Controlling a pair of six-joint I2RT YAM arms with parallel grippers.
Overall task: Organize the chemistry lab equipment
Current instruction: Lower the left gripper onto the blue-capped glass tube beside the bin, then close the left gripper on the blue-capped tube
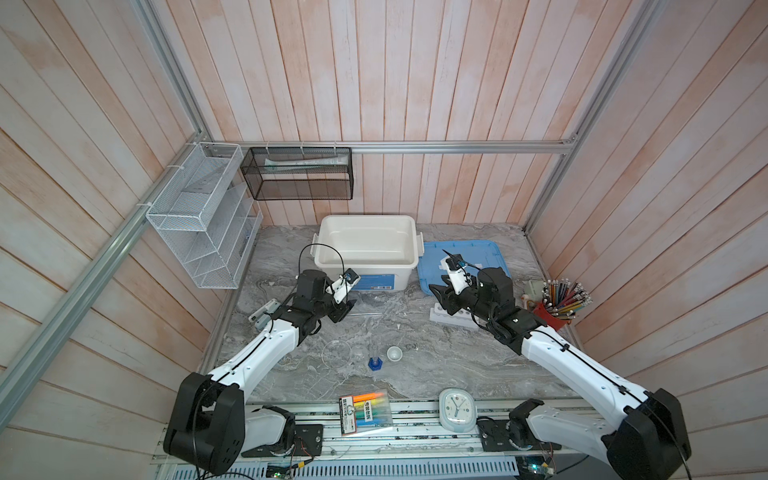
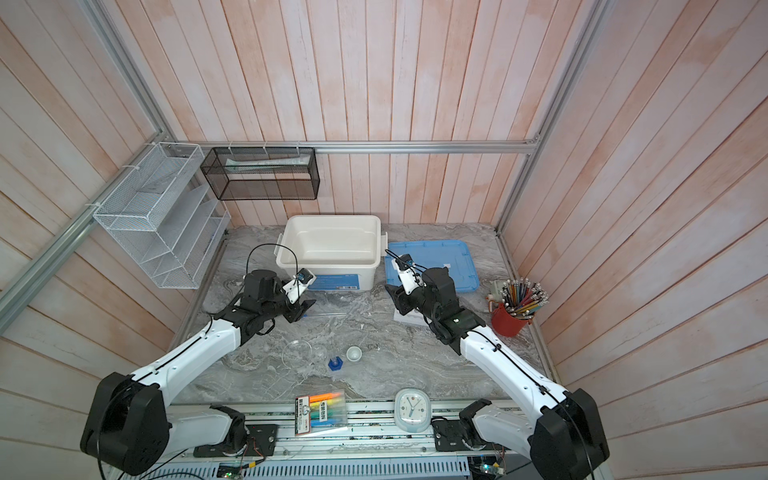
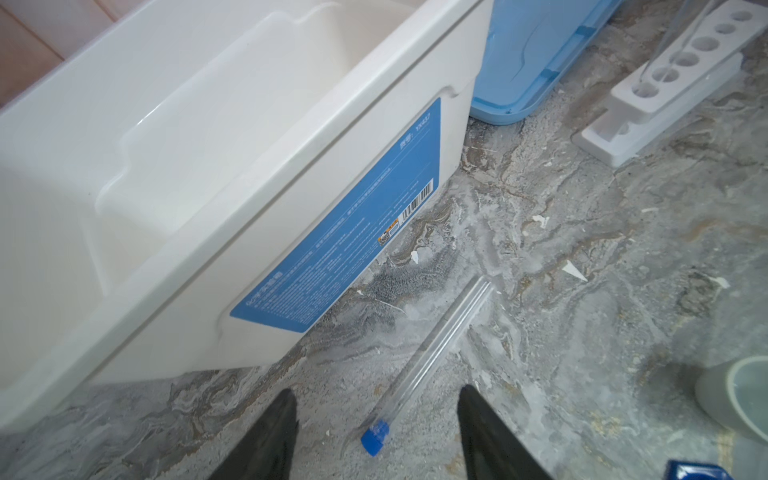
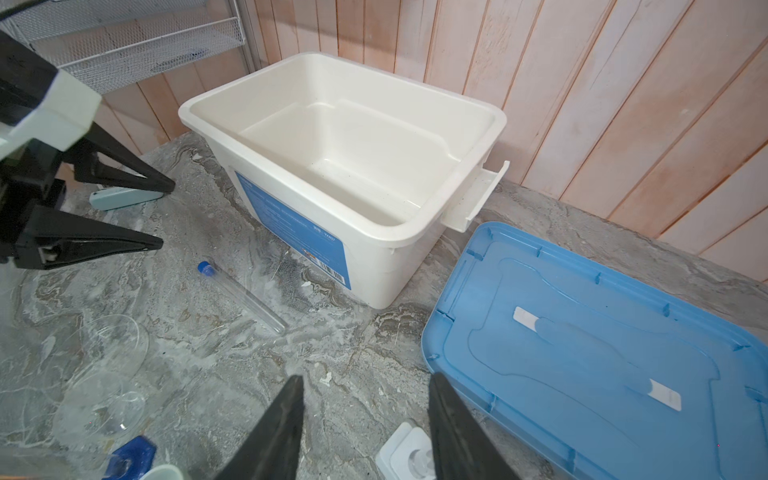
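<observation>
A thin clear tube with a blue cap [image 3: 432,353] lies flat on the grey marbled tabletop [image 3: 582,332], just in front of the white plastic bin [image 3: 249,257]. The bin's blue label [image 3: 345,232] shows a barcode; its print is unreadable. The tube runs roughly parallel to the bin's front wall, cap toward the left arm. The left gripper [image 3: 376,392] hovers over the cap end, its 2 fingers spread wide, holding nothing. The right gripper [image 4: 366,378], above the white 6-hole rack [image 4: 405,453], is also spread and empty.
</observation>
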